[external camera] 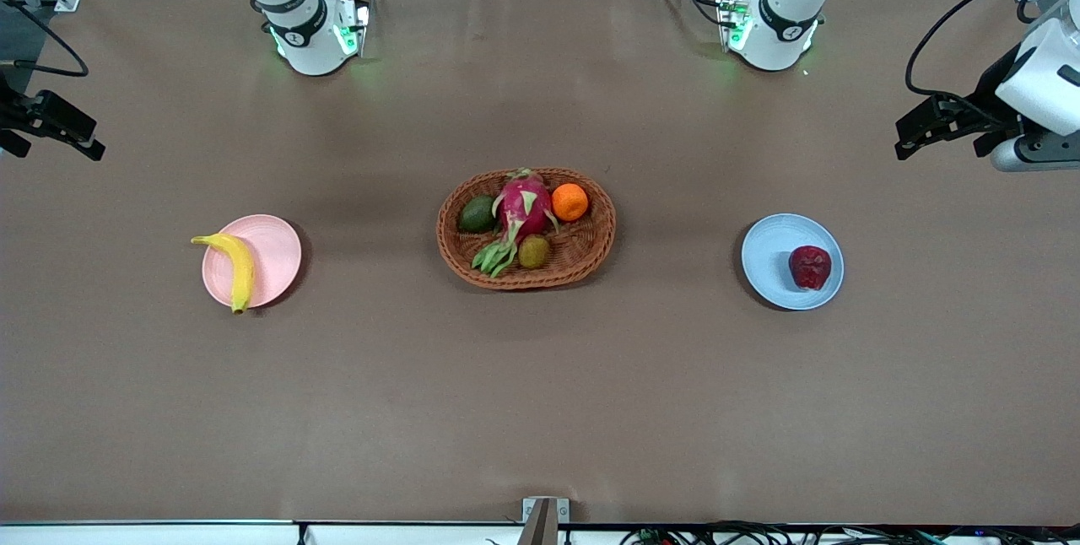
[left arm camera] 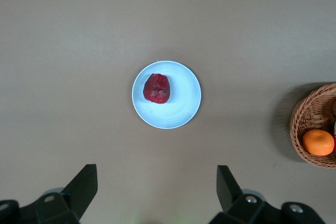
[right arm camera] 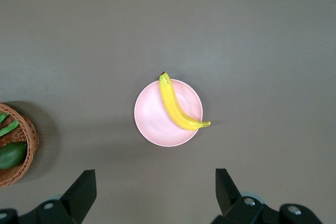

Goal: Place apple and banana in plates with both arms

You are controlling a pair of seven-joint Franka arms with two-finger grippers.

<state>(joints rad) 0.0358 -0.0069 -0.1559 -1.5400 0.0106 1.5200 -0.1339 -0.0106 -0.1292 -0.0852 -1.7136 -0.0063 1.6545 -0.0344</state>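
In the front view, the banana [external camera: 234, 267] is lying across the pink plate [external camera: 270, 254] toward the right arm's end of the counter [external camera: 540, 410], both tips hanging past the rim. The apple [external camera: 810, 267] is sitting on the blue plate [external camera: 772, 262] toward the left arm's end. Between them a wicker basket [external camera: 582, 254] is holding a dragon fruit [external camera: 521, 206], an orange [external camera: 569, 202], an avocado [external camera: 477, 214] and a kiwi [external camera: 534, 251]. The left claw [external camera: 926, 127] and right claw [external camera: 63, 132] are hanging high at the counter's ends, well apart from the fruit.

In the left wrist view, the left claw [left arm camera: 156, 187] is spread wide and gripping nothing, looking down on the apple [left arm camera: 157, 88], which is resting off-centre on its plate [left arm camera: 184, 103].

In the right wrist view, the right claw [right arm camera: 155, 187] is likewise spread wide and carrying nothing above the banana [right arm camera: 176, 106] and its plate [right arm camera: 155, 119].

Both placements look finished, so what remains is likely parking: both arms are best kept high and clear so nothing nudges the overhanging banana.
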